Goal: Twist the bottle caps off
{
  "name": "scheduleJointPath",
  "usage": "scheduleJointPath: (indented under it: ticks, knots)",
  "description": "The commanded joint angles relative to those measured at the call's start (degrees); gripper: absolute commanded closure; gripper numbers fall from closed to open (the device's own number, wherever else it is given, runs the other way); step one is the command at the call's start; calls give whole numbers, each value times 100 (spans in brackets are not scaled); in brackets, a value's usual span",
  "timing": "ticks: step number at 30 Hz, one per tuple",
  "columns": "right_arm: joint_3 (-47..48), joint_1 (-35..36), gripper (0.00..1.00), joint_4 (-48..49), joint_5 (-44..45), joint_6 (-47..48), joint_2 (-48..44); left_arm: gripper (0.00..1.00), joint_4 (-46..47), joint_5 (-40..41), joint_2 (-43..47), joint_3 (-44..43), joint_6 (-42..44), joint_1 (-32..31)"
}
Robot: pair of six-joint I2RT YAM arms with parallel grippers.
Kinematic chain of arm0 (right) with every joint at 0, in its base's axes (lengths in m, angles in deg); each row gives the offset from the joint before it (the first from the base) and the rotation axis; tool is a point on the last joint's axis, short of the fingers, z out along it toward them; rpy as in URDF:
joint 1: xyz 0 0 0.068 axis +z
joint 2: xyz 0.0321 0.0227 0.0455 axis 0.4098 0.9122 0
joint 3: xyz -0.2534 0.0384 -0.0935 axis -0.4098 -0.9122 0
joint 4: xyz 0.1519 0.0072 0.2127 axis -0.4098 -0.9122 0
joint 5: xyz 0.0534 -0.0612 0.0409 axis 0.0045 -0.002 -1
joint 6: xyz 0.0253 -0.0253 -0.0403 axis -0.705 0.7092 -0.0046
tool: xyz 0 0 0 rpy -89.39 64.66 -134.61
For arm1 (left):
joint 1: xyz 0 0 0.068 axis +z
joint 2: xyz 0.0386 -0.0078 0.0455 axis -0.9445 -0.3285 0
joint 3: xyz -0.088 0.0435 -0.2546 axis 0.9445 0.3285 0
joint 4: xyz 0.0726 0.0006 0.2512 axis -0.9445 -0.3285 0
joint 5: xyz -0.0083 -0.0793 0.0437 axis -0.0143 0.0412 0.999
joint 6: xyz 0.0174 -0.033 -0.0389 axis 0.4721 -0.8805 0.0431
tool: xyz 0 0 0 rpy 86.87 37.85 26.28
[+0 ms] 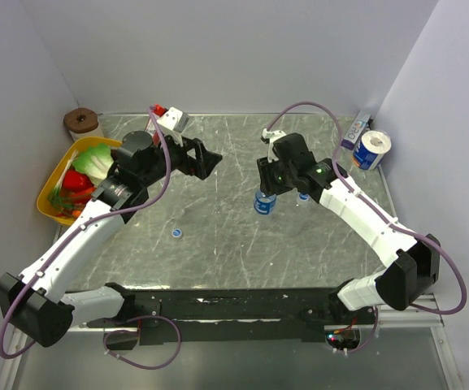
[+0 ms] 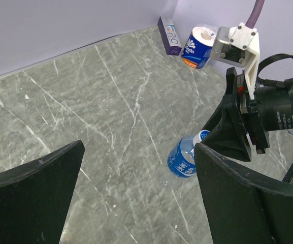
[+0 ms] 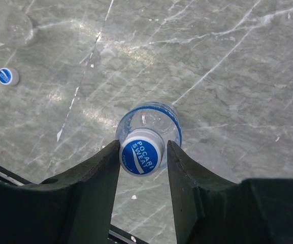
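A small clear bottle (image 1: 265, 202) with a blue label stands upright in the middle of the table. From above, its body (image 3: 154, 113) shows below its blue-and-white cap (image 3: 142, 157). My right gripper (image 3: 143, 143) is over it, with a finger on each side of the cap, part open. In the left wrist view the bottle (image 2: 183, 161) and cap (image 2: 203, 135) sit under the right gripper (image 2: 230, 145). A loose blue-and-white cap (image 1: 176, 234) (image 3: 7, 76) lies on the table to the left. My left gripper (image 1: 211, 160) (image 2: 138, 147) hovers wide open and holds nothing.
A yellow basket (image 1: 55, 175) of vegetables sits at the left edge, with a brown roll (image 1: 80, 122) behind it. At the back right corner are a toilet roll (image 1: 372, 150) (image 2: 197, 43) and a purple box (image 1: 353, 132) (image 2: 169, 35). Walls close in three sides.
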Motion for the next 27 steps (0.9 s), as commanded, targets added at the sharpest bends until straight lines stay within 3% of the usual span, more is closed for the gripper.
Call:
scheduleJointPath:
  ticks: [1, 4, 9, 10, 12, 18, 21, 24, 27]
  knots:
    - [-56, 80, 50, -36, 266, 1, -51, 4, 170, 66, 104, -18, -6, -21]
    - [-64, 115, 52, -18, 363, 36, -16, 4, 161, 22, 104, -27, 3, -30]
    - [-47, 115, 67, 96, 337, 133, -34, 4, 240, -110, 165, 43, 73, -30]
    - [75, 115, 83, 114, 241, 159, -34, 4, 267, -145, 183, 52, 82, -30]
    - [216, 115, 100, 149, 144, 186, -34, 4, 345, -477, 235, 78, 196, -21]
    - [1226, 36, 100, -61, -646, 370, 72, 4, 636, -1612, 595, 236, 565, -21]
    - [1815, -104, 100, -315, -1375, 475, 125, 4, 225, -2420, 763, 71, 1013, -21]
    - [2500, -289, 100, -615, -2060, 537, 213, 4, -260, -2501, 781, -106, 1233, -21]
    - [2598, -429, 100, -572, -2910, 398, 142, 4, -497, -2360, 825, -106, 1663, -21]
